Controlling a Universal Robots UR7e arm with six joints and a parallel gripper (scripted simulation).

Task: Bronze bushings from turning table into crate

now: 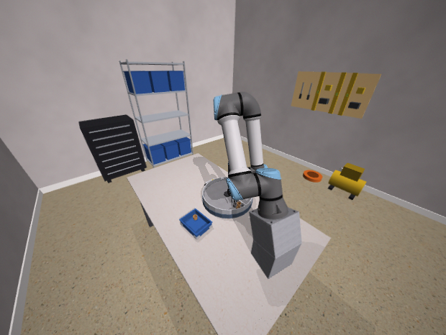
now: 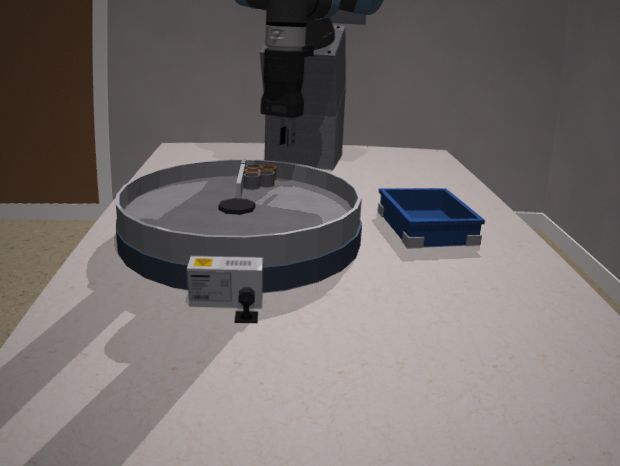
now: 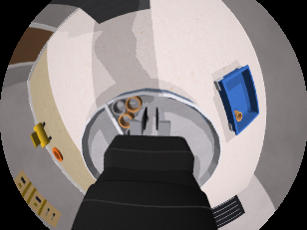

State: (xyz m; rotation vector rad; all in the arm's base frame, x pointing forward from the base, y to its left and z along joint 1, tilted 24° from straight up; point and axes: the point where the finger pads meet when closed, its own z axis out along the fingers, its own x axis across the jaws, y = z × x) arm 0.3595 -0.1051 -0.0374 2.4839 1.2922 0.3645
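— Gripper (image 2: 287, 136) (image 3: 151, 120)?
— Partly spread, pinching nothing, above the turning table (image 1: 226, 212) (image 2: 238, 245) (image 3: 217, 130).
— Bronze bushings?
— Two (image 2: 269, 170) (image 3: 134, 104) beside steel bushings (image 2: 252, 180) (image 3: 119, 108); another bronze bushing (image 1: 195, 217) (image 3: 238, 116) in the blue crate (image 1: 200, 230) (image 2: 431, 233) (image 3: 230, 106).
— Step?
— Probably fetching the second; align, then descend between neighbours.

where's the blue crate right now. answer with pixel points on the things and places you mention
In the exterior view the blue crate (image 1: 201, 230) (image 2: 436, 232) (image 3: 229, 106) sits on the table, right of the turning table (image 1: 226, 212) (image 2: 235, 248) (image 3: 217, 148); in the wrist view it is also to the right, a bronze bushing (image 1: 195, 217) (image 3: 238, 115) inside.
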